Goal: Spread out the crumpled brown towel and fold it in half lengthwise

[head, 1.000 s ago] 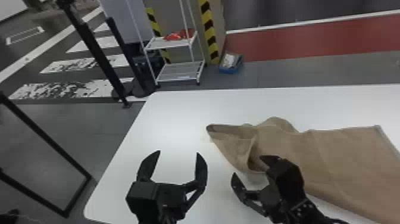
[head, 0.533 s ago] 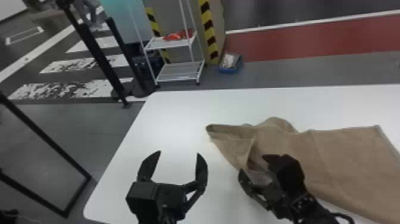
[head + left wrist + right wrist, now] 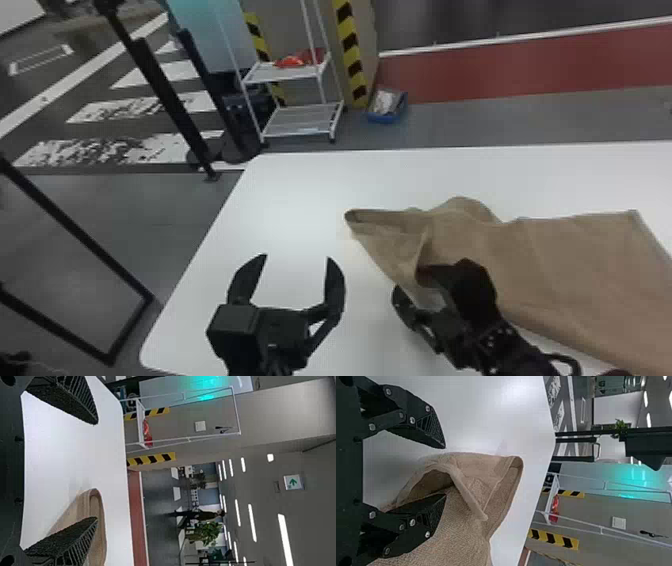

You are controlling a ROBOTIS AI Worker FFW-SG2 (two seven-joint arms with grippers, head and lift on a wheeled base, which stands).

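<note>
Towel (image 3: 560, 260), brown and rumpled at its left end, is laid on the right side of the white table (image 3: 290, 200). By its open fold, the right gripper (image 3: 407, 281) is closing, its fingers half open; farther left, the left gripper (image 3: 296, 257) is held wide apart.
</note>
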